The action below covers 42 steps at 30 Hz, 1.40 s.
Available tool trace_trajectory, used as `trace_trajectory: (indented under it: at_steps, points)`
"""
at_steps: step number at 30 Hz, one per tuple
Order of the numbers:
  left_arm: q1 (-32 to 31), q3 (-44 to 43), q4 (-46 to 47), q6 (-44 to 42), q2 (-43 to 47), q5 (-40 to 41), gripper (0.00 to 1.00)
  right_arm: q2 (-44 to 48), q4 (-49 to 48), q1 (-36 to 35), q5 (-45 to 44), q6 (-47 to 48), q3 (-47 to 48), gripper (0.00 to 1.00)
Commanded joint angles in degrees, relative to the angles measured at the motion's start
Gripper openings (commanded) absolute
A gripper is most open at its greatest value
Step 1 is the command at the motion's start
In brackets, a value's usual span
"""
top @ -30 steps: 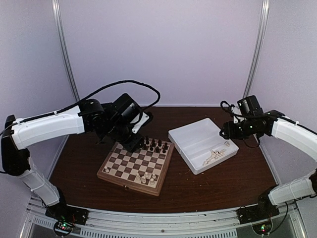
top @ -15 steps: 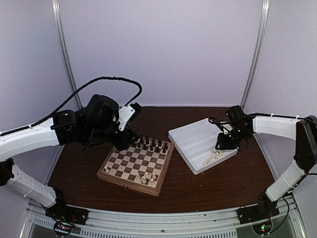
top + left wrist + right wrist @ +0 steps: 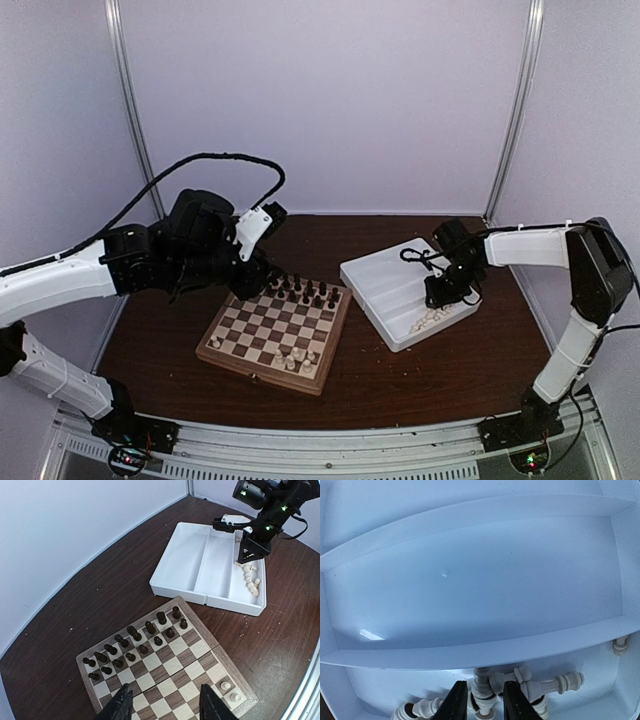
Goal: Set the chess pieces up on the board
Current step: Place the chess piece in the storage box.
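Note:
The board (image 3: pixel 262 330) lies mid-table, with a few cream chess pieces (image 3: pixel 295 355) on its near rows and one at its left corner (image 3: pixel 214 342). My left gripper (image 3: pixel 258 283) hovers open over the board's far left side; its fingers (image 3: pixel 120 706) frame bare squares, and two cream pieces (image 3: pixel 226 685) stand by the corner. More cream chess pieces (image 3: pixel 430 318) lie heaped in the white tray (image 3: pixel 385 275). My right gripper (image 3: pixel 485 700) is down in that heap, its jaws drawn in close on either side of one cream piece (image 3: pixel 486 696).
Dark pieces (image 3: pixel 305 292) fill the board's far two rows, also seen from the left wrist (image 3: pixel 135 645). The tray (image 3: pixel 470 580) has dividers; its wide middle compartment holds nothing. Other cream pieces (image 3: pixel 555 684) lie touching the gripped one. Brown table (image 3: pixel 400 385) surrounds everything.
The right arm swung in and dropped into the tray's piece heap, its jaws narrowing round one piece. The left arm pulled back from the board's far edge, then held still.

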<state>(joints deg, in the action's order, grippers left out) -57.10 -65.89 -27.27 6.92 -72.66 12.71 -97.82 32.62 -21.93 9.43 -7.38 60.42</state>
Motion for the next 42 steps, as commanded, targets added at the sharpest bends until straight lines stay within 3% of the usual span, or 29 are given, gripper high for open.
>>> trace_trajectory:
  at_steps: [1,14,18,21,33,42]
  points:
    - [-0.19,0.94,3.16,-0.96,1.50,0.50,0.45,-1.94,0.70,-1.87,-6.60,2.10,3.31,0.28]
    - [-0.19,3.87,3.01,0.91,3.86,1.18,0.46,-6.27,-0.01,-3.35,-8.66,2.54,4.53,0.26]
    - [-0.13,4.35,3.09,1.38,4.23,1.39,0.46,-6.03,0.12,-4.02,-9.17,2.57,4.79,0.21]
    - [-0.15,4.45,2.86,1.75,4.37,1.36,0.46,-3.71,-0.33,-4.36,-9.16,2.54,4.52,0.16]
    - [-0.13,4.97,3.68,2.93,4.43,0.16,0.46,12.76,-11.44,-5.72,-2.86,3.31,-5.13,0.17]
    - [-0.13,5.85,7.61,6.72,1.91,-5.48,0.46,14.79,-17.54,-5.69,2.54,-1.69,-8.08,0.17]
